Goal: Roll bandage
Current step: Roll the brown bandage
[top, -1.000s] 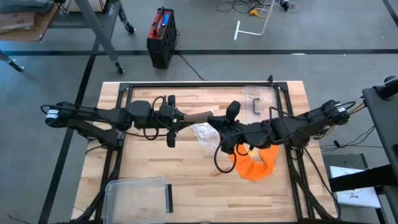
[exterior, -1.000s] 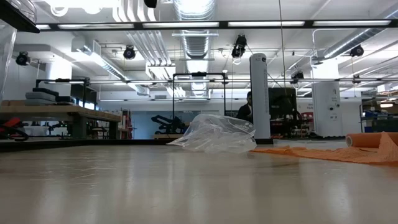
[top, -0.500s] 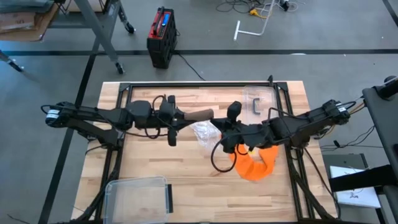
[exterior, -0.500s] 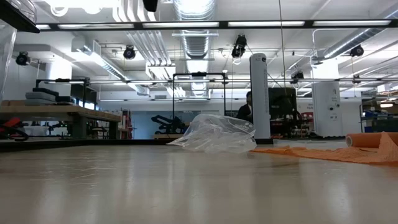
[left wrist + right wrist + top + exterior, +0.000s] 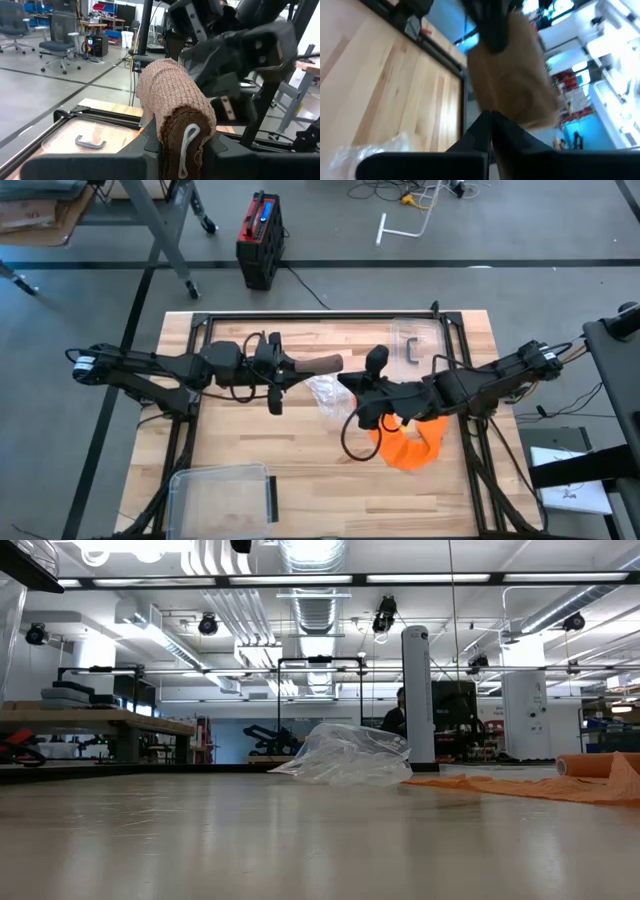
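We've got the brown bandage roll (image 5: 318, 364) hanging in the air over the middle of the wooden table (image 5: 240, 425), clamped at one end in the left gripper (image 5: 292, 367), and in the left wrist view its rolled end with a white clip faces us (image 5: 184, 134). The right gripper (image 5: 347, 380) sits right at the roll's free end with its fingers pinched together, though we can't tell if they've caught any fabric. Below it are a crumpled clear plastic bag (image 5: 328, 395) and an orange cloth (image 5: 412, 442), with a clear open box (image 5: 222, 492) at the near left corner.

The rolled brown fabric bandage (image 5: 316, 365) hangs above the wooden slatted table (image 5: 240, 435) between both arms. A crumpled clear plastic bag (image 5: 328, 393) lies below it, left of the orange cloth (image 5: 410, 443). The open clear plastic box (image 5: 222, 493) sits at the near left corner.
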Robot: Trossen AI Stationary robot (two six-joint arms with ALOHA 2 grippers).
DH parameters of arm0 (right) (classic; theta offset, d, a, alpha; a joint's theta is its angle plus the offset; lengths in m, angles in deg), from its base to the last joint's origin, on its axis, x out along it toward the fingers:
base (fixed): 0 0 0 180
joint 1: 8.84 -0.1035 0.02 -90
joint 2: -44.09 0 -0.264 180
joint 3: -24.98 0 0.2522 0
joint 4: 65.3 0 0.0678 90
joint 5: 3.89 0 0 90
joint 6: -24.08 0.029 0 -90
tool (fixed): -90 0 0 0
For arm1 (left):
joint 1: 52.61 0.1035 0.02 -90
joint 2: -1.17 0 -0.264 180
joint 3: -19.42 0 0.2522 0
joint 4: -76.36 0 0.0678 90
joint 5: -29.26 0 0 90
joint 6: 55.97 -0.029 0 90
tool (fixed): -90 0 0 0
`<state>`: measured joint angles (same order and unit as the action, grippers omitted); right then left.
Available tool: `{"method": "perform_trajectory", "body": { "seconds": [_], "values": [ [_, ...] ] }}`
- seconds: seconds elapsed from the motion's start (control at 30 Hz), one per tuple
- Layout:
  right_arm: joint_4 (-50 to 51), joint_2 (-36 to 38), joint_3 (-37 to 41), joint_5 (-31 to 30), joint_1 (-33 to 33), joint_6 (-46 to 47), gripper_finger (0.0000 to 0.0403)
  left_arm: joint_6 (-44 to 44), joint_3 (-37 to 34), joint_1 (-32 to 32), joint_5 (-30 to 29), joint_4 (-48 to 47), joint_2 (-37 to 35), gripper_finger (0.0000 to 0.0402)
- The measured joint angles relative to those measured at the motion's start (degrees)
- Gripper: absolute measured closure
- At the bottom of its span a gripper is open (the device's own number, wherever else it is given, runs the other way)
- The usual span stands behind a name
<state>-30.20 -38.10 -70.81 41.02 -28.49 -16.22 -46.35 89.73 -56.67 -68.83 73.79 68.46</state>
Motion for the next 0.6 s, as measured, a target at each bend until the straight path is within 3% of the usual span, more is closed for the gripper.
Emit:
{"method": "perform_trajectory", "body": {
  "seconds": [0.33, 0.6],
  "values": [
    [-6.6, 1.0, 0.0, 0.8, -1.8, -0.9, 0.0311, -1.6, 0.0, 0.0, -0.2, -0.6, 0.0, 0.0353],
    [-7.0, 1.9, 3.0, 4.6, -2.1, 4.4, 0.0311, -3.1, 0.0, 0.0, 1.5, -0.7, 0.0, 0.0353]
  ]
}}
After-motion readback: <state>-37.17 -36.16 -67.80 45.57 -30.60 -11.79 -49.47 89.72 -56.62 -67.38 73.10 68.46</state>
